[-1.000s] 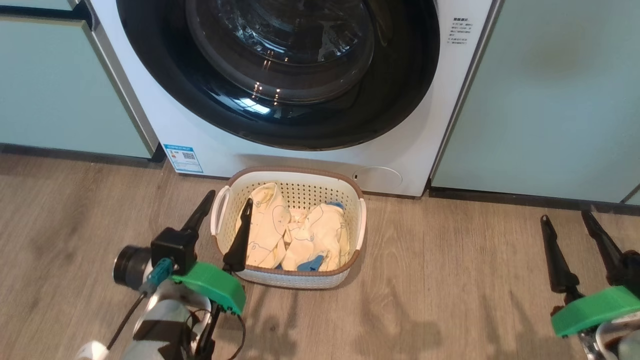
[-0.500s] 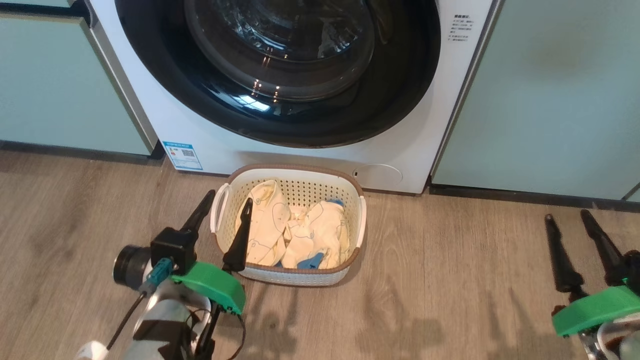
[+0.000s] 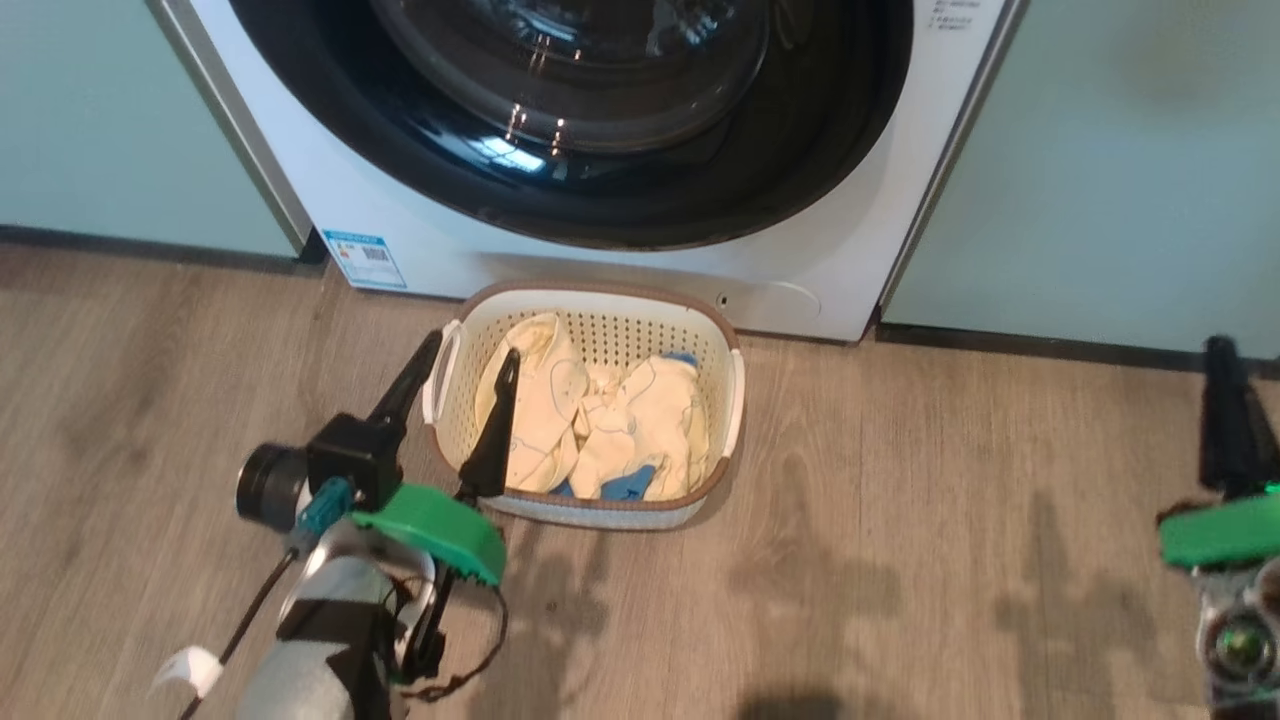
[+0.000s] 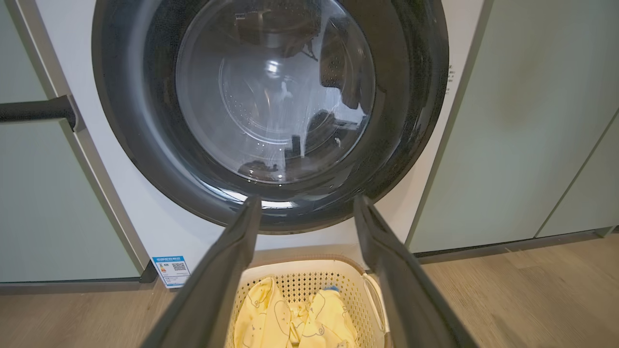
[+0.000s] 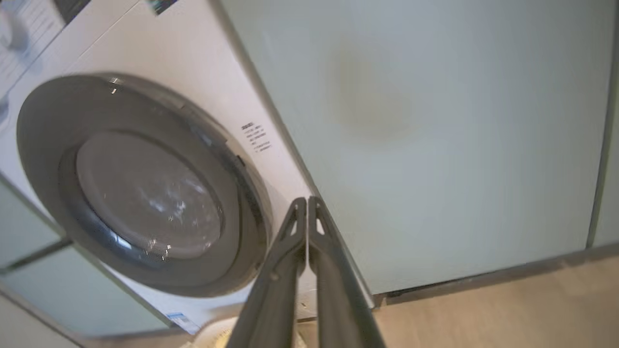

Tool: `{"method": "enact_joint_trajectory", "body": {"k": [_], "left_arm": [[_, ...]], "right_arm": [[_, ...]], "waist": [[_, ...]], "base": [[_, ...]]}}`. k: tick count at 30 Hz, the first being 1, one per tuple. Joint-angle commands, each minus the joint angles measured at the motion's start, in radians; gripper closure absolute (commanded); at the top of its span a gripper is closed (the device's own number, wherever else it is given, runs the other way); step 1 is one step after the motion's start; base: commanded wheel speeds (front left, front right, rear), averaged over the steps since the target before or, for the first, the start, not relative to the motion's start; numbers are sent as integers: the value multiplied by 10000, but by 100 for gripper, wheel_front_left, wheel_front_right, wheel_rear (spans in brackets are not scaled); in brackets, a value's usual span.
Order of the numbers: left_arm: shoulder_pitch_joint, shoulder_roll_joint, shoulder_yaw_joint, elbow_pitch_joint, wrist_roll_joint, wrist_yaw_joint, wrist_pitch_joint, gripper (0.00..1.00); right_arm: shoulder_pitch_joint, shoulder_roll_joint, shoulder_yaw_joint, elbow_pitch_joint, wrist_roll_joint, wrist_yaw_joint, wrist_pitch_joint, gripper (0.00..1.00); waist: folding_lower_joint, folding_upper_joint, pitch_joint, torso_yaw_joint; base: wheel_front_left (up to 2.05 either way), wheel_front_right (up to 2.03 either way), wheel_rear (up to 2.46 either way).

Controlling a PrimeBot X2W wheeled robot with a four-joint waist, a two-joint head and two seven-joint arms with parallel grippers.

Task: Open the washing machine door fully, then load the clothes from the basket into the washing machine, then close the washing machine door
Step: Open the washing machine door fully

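1. The wooden floor is seen spread before pale green cabinet panels, which stand on both sides of the washing machine.
2. The washing machine is set between those panels, its white front turned toward the head view.
3. The washing machine door is seen closed flat against that front, with light reflected in its glass window.
4. The basket is set on the floor just in front of the machine, below the door and near the round flap.
5. The left pincer is held released, fingers spread wide and nothing gripped. In the head view one finger is seen across the basket's left part, and the other lies outside the white handle.
6. The right pincer is clenched, its fingers pressed together with nothing between them. It is held over the floor well to the right of the basket, before the right-hand panel.
7. The clothes are heaped inside the basket, pale yellow with faint drawn lines.
8. A small blue piece is tucked against the basket's front wall.
9. A blue sticker is fixed low on the machine's left.
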Motion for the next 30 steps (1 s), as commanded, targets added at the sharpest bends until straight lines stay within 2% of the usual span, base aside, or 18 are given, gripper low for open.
{"method": "enact_joint_trajectory", "body": {"k": [1,2,8,11,15,19,24,30], "left_arm": [[-511,63,340,-387,91,5,-63,0],[-641,48,295,-440,128,18,-63,0],[-1043,-11,161,-557,145,43,-63,0],[-1199,-37,96,-605,157,64,-63,0],[-1345,-62,46,-676,169,99,-63,0],[-1448,-82,32,-747,141,120,-63,0],[-1587,-99,2,-829,163,134,-63,0],[-1783,-118,-81,-896,162,143,-63,0]], "right_arm": [[-549,-10,178,-374,801,-30,196,100],[-844,-82,171,-450,2063,-30,535,100],[-1875,-161,-149,-467,6405,-30,2219,100],[-2394,-122,-448,-355,8445,-30,3400,100],[-3043,-163,-797,43,10542,-30,5082,100],[-3683,-398,-890,573,11819,-30,6570,100],[-4474,-822,-643,1142,12609,-30,7923,100],[-5527,-1152,-354,1712,13034,-30,8475,100]], "waist": [[-1,0,203,71],[-1,0,398,126],[-1,0,963,335],[-1,0,1211,447],[-1,0,1491,584],[-1,0,1751,694],[-1,0,2114,802],[-1,0,2485,919]], "base": [[0,0,0],[0,0,0],[0,0,0],[0,0,0],[0,0,0],[0,0,0],[0,0,0],[0,0,0]]}}
